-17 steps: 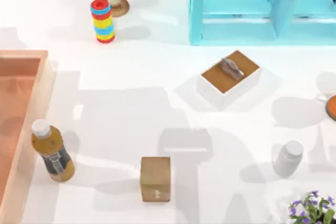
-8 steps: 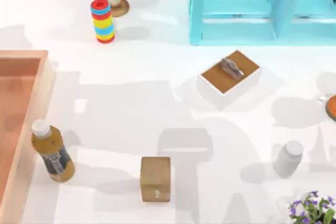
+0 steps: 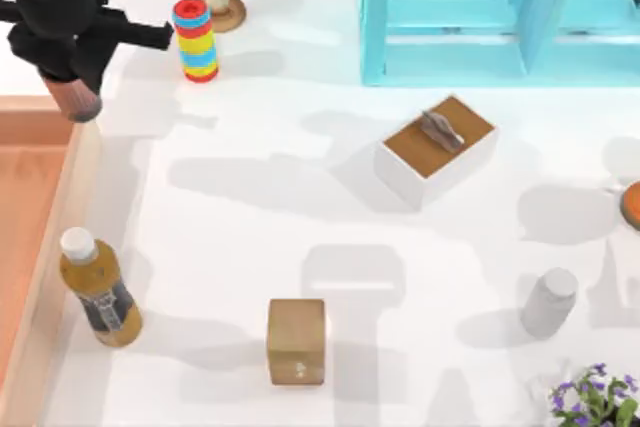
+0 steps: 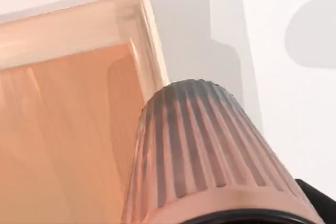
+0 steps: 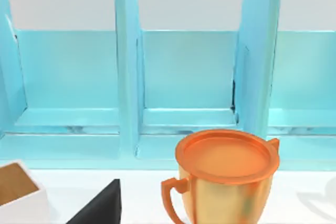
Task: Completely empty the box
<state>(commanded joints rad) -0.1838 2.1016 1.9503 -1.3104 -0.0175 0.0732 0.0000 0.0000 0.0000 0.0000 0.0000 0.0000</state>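
Left gripper point(image 3: 75, 87) clamps a ribbed pinkish cup-like object point(image 4: 205, 156), hanging over the box point(image 3: 45, 287) far corner; open table lies to its right.

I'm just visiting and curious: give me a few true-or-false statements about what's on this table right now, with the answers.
1. The left end effector holds a ribbed pinkish object. True.
2. That object lies on the floor of the box. False: it hangs above the box's far rim.
3. The bottle stands outside the box. True.
4. The brown cube sits inside the blue shelf. False: it rests on the open table.
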